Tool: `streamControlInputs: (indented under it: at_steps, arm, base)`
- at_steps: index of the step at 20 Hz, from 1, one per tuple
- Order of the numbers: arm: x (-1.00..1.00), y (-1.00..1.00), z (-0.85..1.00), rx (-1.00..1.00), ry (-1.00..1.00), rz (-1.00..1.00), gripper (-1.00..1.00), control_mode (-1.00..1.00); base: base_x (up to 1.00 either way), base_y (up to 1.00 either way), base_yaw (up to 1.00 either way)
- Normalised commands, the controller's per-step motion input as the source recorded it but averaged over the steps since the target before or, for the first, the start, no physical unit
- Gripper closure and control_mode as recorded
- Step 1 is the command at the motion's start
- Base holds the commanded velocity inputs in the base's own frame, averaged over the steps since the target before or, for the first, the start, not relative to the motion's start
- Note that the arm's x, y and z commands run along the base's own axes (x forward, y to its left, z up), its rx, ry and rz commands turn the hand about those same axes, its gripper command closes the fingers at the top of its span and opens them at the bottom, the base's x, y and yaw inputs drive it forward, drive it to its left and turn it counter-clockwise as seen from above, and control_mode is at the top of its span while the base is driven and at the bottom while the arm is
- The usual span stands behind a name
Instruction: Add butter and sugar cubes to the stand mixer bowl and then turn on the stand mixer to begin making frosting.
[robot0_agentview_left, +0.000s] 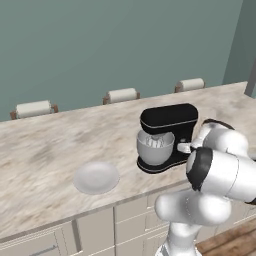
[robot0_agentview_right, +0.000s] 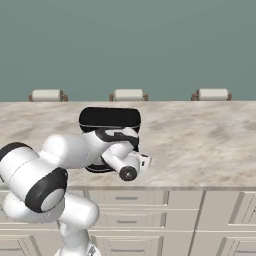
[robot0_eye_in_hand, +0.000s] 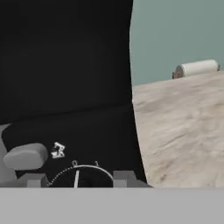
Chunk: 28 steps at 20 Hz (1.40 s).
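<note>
The black stand mixer (robot0_agentview_left: 167, 120) stands on the marble counter, its head down over the silver stand mixer bowl (robot0_agentview_left: 155, 148). My gripper (robot0_eye_in_hand: 78, 179) is pressed close to the mixer's right side. Its two grey fingertips (robot0_eye_in_hand: 124, 177) stand apart, open, on either side of a speed dial (robot0_eye_in_hand: 78, 168) marked 0 and 1. A grey lever (robot0_eye_in_hand: 26, 156) sticks out of the mixer's body (robot0_eye_in_hand: 65, 65) just left of the dial. In the right base view my arm covers most of the mixer (robot0_agentview_right: 110, 117). The butter and the sugar cubes are out of view.
A round white plate (robot0_agentview_left: 96, 177) lies on the counter (robot0_agentview_left: 40, 150) left of the mixer. Three chair backs (robot0_agentview_left: 121, 95) line the counter's far edge. Cabinet drawers (robot0_agentview_right: 200, 215) run below the near edge.
</note>
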Motion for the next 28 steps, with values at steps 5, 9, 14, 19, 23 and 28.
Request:
streamControlInputs:
  at_steps: [5, 9, 14, 19, 23, 28]
  arm:
    - [0.89, -0.57, -0.96, 0.44, 0.76, 0.01, 1.00, -1.00]
    - [0.80, -0.61, -0.71, 0.68, 0.86, 0.12, 1.00, -1.00]
    - [0.81, -0.72, -0.65, 0.66, 0.90, 0.07, 1.00, -1.00]
    - [0.97, -0.86, -0.71, 0.63, 0.79, 0.06, 1.00, -1.00]
    - [1.00, -0.90, -0.63, 0.61, 0.43, 0.07, 1.00, -1.00]
    - [0.68, -0.48, -0.95, 0.60, 0.34, -0.03, 1.00, -1.00]
  base:
    - [0.00, 0.00, 0.00]
    - [0.00, 0.00, 0.00]
    - [0.00, 0.00, 0.00]
    - [0.00, 0.00, 0.00]
    - [0.00, 0.00, 0.00]
    - [0.00, 0.00, 0.00]
